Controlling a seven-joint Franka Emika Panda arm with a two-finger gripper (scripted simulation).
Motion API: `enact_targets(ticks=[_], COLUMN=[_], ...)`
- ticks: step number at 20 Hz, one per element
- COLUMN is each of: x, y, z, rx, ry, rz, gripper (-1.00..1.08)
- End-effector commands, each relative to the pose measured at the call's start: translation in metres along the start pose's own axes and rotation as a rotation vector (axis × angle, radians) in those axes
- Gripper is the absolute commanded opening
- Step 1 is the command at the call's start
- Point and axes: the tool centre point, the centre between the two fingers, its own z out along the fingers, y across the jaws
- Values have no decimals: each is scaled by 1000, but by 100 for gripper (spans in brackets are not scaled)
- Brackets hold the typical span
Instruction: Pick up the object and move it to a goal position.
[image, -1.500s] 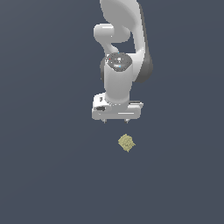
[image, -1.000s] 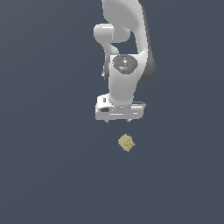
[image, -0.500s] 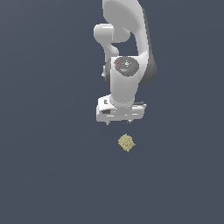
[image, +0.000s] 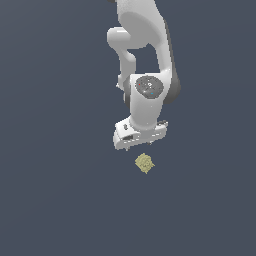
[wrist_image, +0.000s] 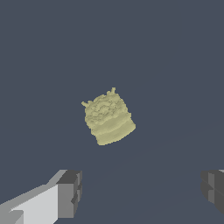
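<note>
Wrist view, nearest first: two dark grey fingers (wrist_image: 69, 194) of the claw (wrist_image: 140, 192) stand wide apart with bare surface between them. Nothing held, nothing touching either pad. One finger carries a white body behind it; the other only shows at the frame edge.

Beyond the fingers: the object (wrist_image: 108, 117), a small pale yellow-olive lump, rough mottled top, stepped blocky sides, sits tilted relative to the finger line. It lies ahead of the gap between the fingers, not inside it, clear of both.

Under it: flat dark slate-blue bench (wrist_image: 175, 65), uniform, no markings.

Exterior view: the object (image: 144, 163) rests on the bench (image: 55, 200), just below the claw (image: 141, 144) in the picture and slightly to the exterior view's right of its centre. Small gap between them; no contact visible. Claw head is white and tilted; the white arm (image: 145, 60) rises from it out of the top of the frame. Fingertips are barely visible here, too small to read the opening from this view.
</note>
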Motion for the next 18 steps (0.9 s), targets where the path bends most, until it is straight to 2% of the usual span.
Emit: enact_targets(ticks=[1, 10, 18], x=[6, 28, 37], y=[-4, -17, -24], z=[8, 38, 52], rx=[1, 10, 16], ry=[2, 15, 24], rz=[-72, -320, -434], gripper=[100, 100, 100])
